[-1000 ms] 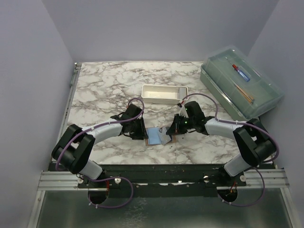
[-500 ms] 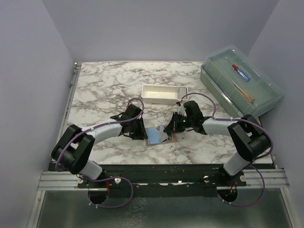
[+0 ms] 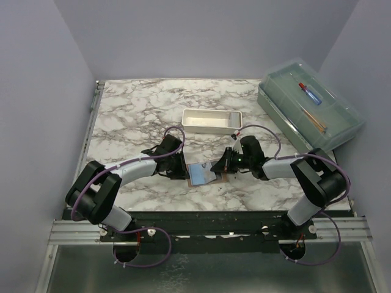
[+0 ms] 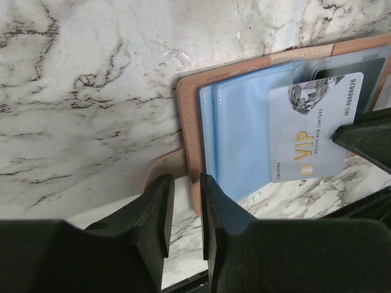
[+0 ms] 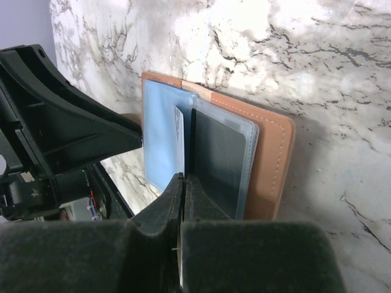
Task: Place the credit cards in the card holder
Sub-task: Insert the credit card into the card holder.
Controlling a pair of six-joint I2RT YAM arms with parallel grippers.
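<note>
**Colleague:** Where was the card holder (image 3: 197, 174) when you paused?

**Me:** It lay open on the desk (image 3: 134, 116), about midway left to right and towards the near side, blue panels up. My left tool (image 4: 186, 183) sat at its left edge. The jaws were a little apart with bare desk showing between them, and I could not tell whether they bore on the leather.

**Colleague:** And the card?

**Me:** My right tool (image 5: 182, 178) had the credit card (image 4: 314, 134) by its right edge, jaws pressed flat together on it. The card lay over the holder's inside, its left edge above the blue pocket. I couldn't tell whether it had entered a slot.

**Colleague:** How did you expect it to handle?

**Me:** I took it to be light, thin and stiff but a bit springy, with slick faces. So I judged that a pinch could slip or let it twist. Gripping the long edge away from the pocket seemed right, since that left the leading edge free. The holder looked soft and light, and I expected it to slide or fold shut unless its left edge was pinned.
</note>
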